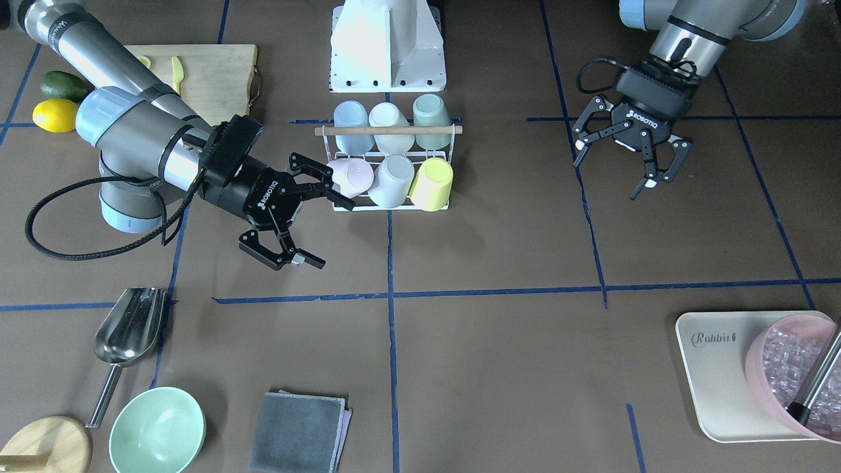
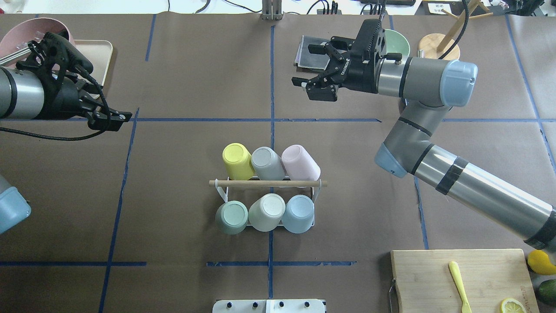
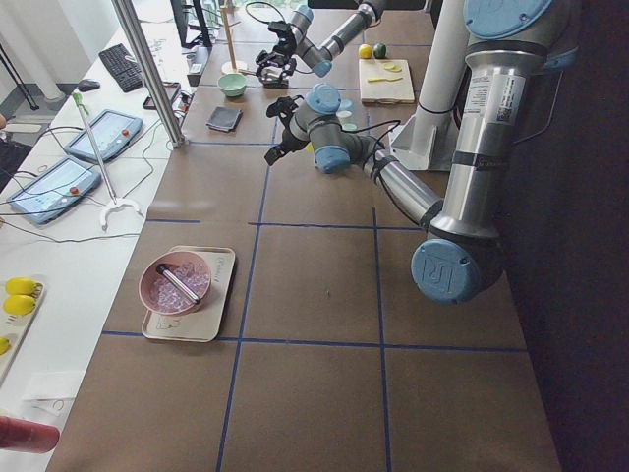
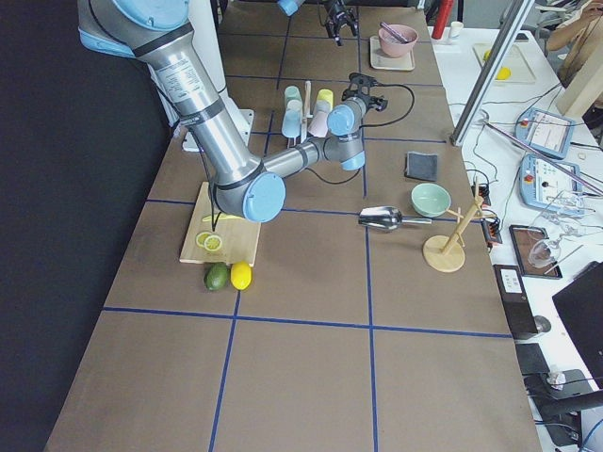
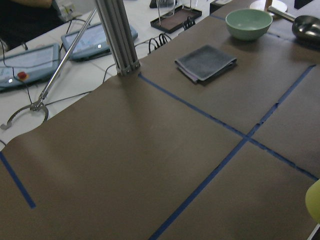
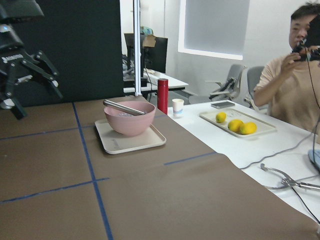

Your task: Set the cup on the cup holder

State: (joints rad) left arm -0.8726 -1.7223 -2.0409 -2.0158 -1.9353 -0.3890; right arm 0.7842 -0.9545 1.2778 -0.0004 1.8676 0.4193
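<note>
The white wire cup holder [image 1: 387, 130] with its wooden rod stands mid-table, also in the overhead view [image 2: 267, 183]. Six cups sit on it, tilted on the prongs: pink [image 1: 351, 176], grey [image 1: 392, 180] and yellow [image 1: 432, 184] on one side, blue [image 2: 299, 213], cream [image 2: 267, 211] and green [image 2: 231, 217] on the other. My right gripper [image 1: 332, 233] is open and empty, raised beyond the pink cup's side [image 2: 304, 65]. My left gripper [image 1: 608, 179] is open and empty, well off to the holder's other side.
A tray [image 1: 709, 368] holds a pink bowl [image 1: 788, 374] with tongs. A metal scoop [image 1: 128, 325], green bowl [image 1: 158, 430], grey cloth [image 1: 299, 430] and wooden stand [image 1: 43, 447] lie along the far edge. A cutting board [image 2: 460, 278], lemon [image 1: 56, 115] and avocado [image 1: 64, 85] lie near my right.
</note>
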